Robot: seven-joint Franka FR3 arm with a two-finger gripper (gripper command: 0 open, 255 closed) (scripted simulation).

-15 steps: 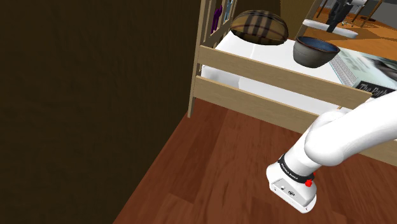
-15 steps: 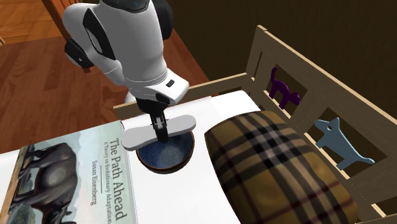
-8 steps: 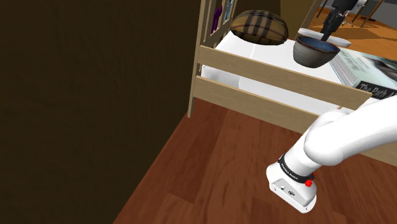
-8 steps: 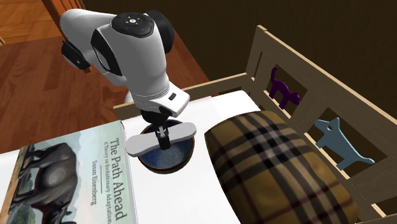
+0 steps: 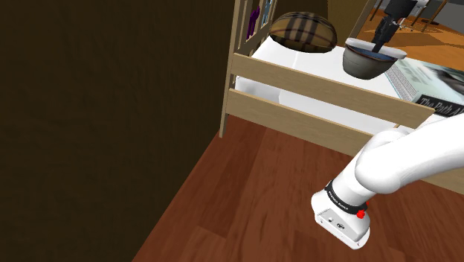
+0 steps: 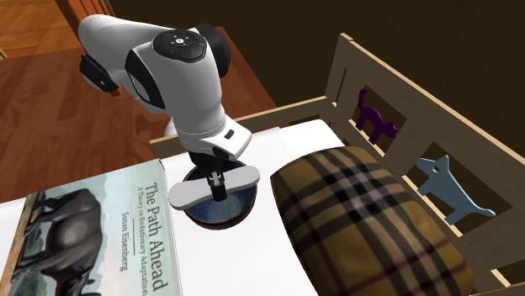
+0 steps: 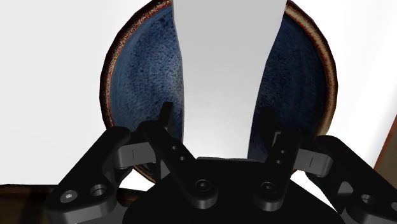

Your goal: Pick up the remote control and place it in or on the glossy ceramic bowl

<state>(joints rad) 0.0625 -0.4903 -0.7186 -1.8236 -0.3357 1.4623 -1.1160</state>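
1. One remote control [image 6: 189, 193], plain pale grey.
2. One bowl [image 6: 220, 212], blue inside, brown-rimmed.
3. One book [image 6: 92, 227], at 9 o'clock from the bowl in the second exterior view.
4. One plaid cushion [image 6: 362, 219], at 3 o'clock from the bowl.
5. Two cut-out figures: one purple cat [image 6: 373, 118] at 12 o'clock from the cushion, one blue animal [image 6: 446, 187] at 2 o'clock, perhaps a dog.
6. One wooden bed frame [image 6: 340, 74].
7. One white arm [image 6: 181, 76].

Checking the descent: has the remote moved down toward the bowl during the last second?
Yes. The remote, clasped by the end effector, has come down nearer the bowl.
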